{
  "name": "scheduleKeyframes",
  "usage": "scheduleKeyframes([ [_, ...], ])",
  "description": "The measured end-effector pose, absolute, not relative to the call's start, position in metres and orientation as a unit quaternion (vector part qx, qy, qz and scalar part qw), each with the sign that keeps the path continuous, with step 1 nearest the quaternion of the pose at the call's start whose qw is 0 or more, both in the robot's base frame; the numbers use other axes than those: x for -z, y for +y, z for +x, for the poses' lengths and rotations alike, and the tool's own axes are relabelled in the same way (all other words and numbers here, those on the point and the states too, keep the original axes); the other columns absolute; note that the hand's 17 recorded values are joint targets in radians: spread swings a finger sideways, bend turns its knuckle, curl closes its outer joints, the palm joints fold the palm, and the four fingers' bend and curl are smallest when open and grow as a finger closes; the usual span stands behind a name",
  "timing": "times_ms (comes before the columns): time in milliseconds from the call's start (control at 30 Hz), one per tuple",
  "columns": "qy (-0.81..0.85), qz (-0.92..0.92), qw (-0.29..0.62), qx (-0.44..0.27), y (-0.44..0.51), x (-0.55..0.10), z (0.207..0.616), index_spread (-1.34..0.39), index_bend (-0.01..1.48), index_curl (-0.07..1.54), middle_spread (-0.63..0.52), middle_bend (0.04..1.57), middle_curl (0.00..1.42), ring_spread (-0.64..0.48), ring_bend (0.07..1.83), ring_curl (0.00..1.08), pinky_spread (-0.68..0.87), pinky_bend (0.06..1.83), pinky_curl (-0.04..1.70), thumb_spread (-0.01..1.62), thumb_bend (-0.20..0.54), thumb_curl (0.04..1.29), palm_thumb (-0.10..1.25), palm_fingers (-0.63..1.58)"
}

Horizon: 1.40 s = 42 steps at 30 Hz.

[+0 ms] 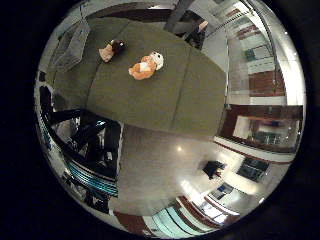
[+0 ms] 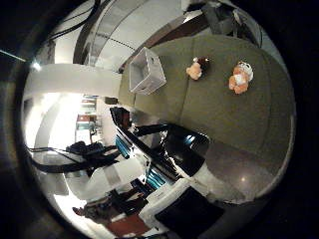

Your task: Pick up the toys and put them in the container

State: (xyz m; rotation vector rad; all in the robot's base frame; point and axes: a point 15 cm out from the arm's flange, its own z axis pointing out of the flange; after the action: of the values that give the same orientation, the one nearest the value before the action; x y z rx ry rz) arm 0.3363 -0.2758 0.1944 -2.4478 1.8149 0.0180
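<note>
An orange and white plush toy lies on the green table. A smaller brown and tan plush toy lies beside it, nearer the container. The right thumb side palm view shows the white open container standing at the table's end, with nothing visible inside it. The table and all its things look small and far off, so my hand is high above them and well away from the toys.
Black metal stands crowd one long side of the table. A shiny grey floor runs along the other side, with a dark chair on it. Shelving lines the room's wall.
</note>
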Motion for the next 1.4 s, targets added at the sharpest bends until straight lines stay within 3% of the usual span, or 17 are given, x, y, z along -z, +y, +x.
scheduleKeyframes([
  [900,0.597,-0.8,0.054,-0.038,-0.272,-0.163,0.345,-0.39,0.17,0.31,-0.03,0.19,0.32,0.16,0.2,0.25,0.32,0.44,0.1,1.11,-0.021,0.32,0.57,0.21],
  [1400,0.586,-0.809,0.03,-0.022,-0.34,-0.131,0.443,-0.38,0.17,0.3,-0.03,0.18,0.31,0.15,0.23,0.26,0.32,0.48,0.1,1.11,-0.019,0.32,0.59,0.16],
])
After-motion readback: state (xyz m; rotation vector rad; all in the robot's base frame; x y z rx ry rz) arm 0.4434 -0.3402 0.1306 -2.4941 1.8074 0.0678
